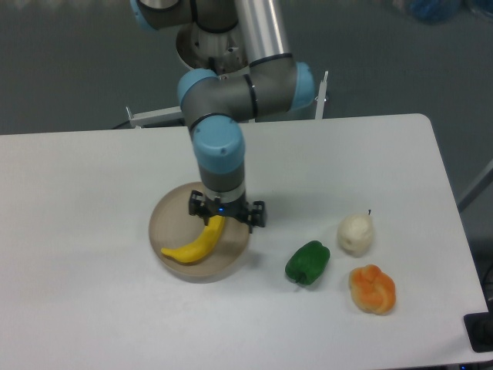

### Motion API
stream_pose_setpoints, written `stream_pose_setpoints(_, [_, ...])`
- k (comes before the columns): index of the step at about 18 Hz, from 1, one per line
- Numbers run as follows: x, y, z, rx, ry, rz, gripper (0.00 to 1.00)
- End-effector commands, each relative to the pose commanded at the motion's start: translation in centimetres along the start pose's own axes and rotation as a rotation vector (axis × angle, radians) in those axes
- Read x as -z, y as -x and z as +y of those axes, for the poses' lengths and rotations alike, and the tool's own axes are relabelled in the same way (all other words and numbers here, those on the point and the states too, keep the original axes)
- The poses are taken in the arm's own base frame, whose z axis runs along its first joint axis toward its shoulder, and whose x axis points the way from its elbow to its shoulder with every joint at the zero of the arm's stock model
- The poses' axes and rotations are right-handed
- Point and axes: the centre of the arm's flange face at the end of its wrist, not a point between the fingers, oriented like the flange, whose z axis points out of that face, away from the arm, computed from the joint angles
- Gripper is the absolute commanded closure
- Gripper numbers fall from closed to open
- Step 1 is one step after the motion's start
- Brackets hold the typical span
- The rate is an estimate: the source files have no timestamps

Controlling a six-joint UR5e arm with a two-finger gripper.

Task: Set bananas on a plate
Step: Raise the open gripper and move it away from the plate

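Tool (225,218) hangs just above the plate (176,218), jaws spread wide (gripping nothing) over one end of the banana (196,242), which lies on the plate. Placing looks done; the next move calls for a lift clear.

- One yellow banana (196,243)
- One beige plate (166,223)
- One green pepper (307,262)
- One whitish pear-shaped fruit (356,233)
- One lumpy orange fruit (373,289)
- One white table (92,185)
- One robot arm (231,92), one gripper (225,216)
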Motion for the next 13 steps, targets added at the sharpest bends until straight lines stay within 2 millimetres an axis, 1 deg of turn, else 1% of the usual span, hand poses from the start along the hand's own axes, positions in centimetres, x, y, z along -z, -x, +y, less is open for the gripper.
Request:
stream_pose_setpoints(2, [1.6,2.6,-0.6,-0.01,-0.029,-0.034,0.0])
stream_pose_setpoints(6, [3.5,8.1,-0.4,-0.024,-0.059,-0.078,0.0])
stream_pose_setpoints(9, [4.2,10.7,0.1,-0.071,-0.064,-0.098,0.0])
stream_pose_setpoints(13, [4.3,14.1,1.6,-0.144,-0.054,-0.116,0.0])
